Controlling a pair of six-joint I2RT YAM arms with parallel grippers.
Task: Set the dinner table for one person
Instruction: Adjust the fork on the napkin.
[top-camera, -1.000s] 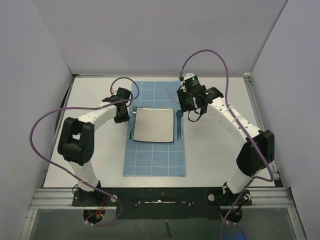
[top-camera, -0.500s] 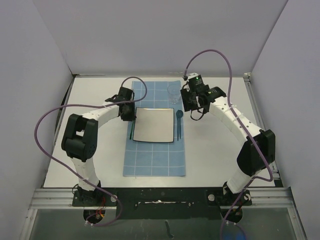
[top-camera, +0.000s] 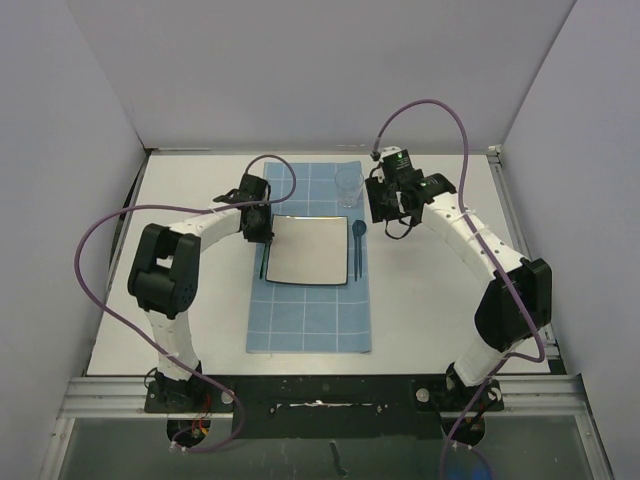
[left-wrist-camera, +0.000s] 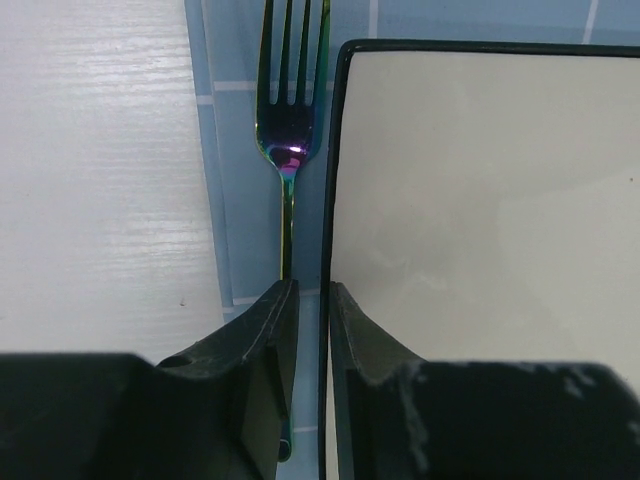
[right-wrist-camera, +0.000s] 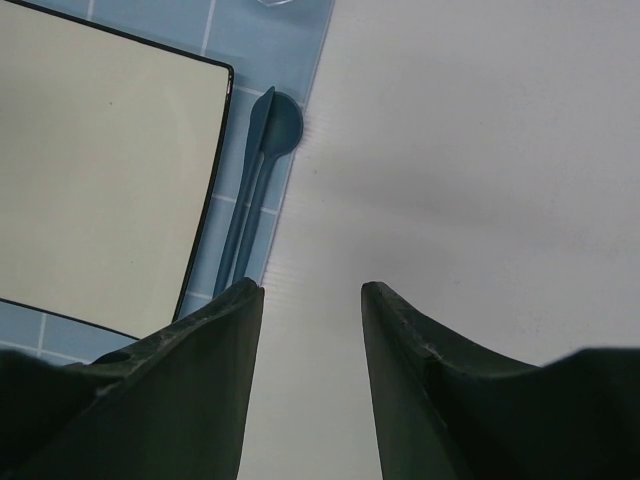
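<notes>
Since a second ago, as we read the overhead view, the left gripper (top-camera: 257, 224) has slid in toward the far-left corner of the square plate (top-camera: 308, 249), and the right gripper (top-camera: 384, 208) has eased rightward off the clear glass (top-camera: 348, 185). Under both lies the dinner table (top-camera: 430, 300), white, carrying the blue gridded mat (top-camera: 308, 322). We see the left jaws a thin slit apart, gripping nothing, over the mat between fork (left-wrist-camera: 288, 130) and plate rim. The right jaws stand wide and empty above bare tabletop beside the blue spoon (right-wrist-camera: 277, 125). Only the left wrist view shows the fork's iridescent tines; only the overhead view shows the whole glass beyond the plate.
</notes>
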